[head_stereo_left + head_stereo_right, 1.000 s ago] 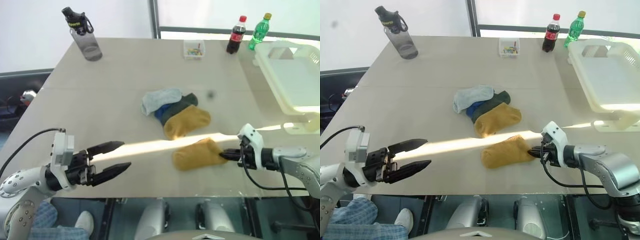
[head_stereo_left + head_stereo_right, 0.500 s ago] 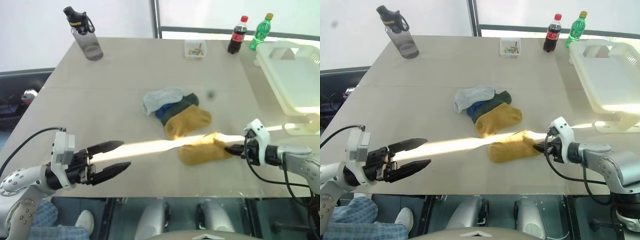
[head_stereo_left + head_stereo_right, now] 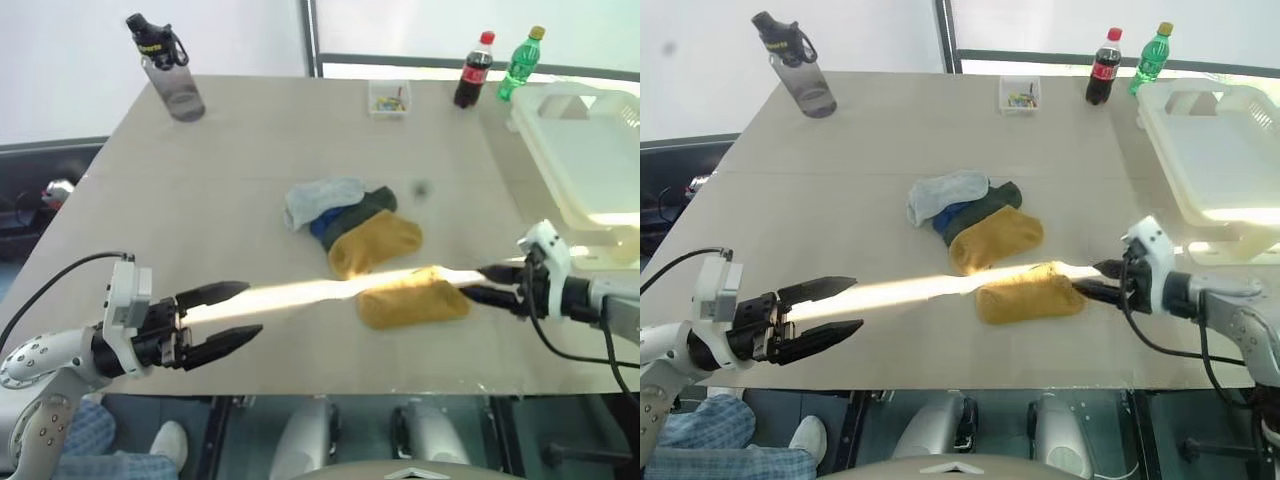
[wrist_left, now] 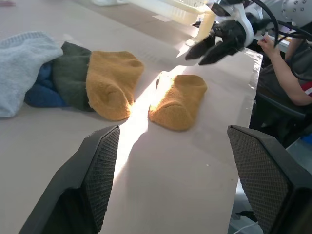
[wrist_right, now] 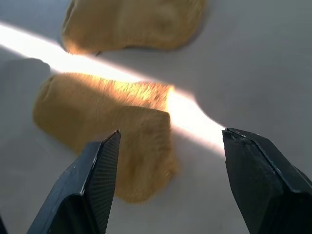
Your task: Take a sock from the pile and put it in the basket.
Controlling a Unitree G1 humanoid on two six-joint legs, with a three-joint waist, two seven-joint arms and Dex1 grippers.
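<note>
Released mustard sock [image 3: 413,304] outside basket [image 3: 588,160]

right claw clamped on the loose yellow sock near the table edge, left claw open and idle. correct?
Not quite. The right claw is open and clear of the loose yellow sock, which lies flat on the table; the left wrist view shows the gap. The left claw is open and idle, as you said.

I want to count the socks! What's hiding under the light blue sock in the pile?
A bright blue sock pokes out from under the fluffy light blue sock, beside a dark green sock. Most of the bright blue one is covered, so anything beneath stays hidden.
</note>
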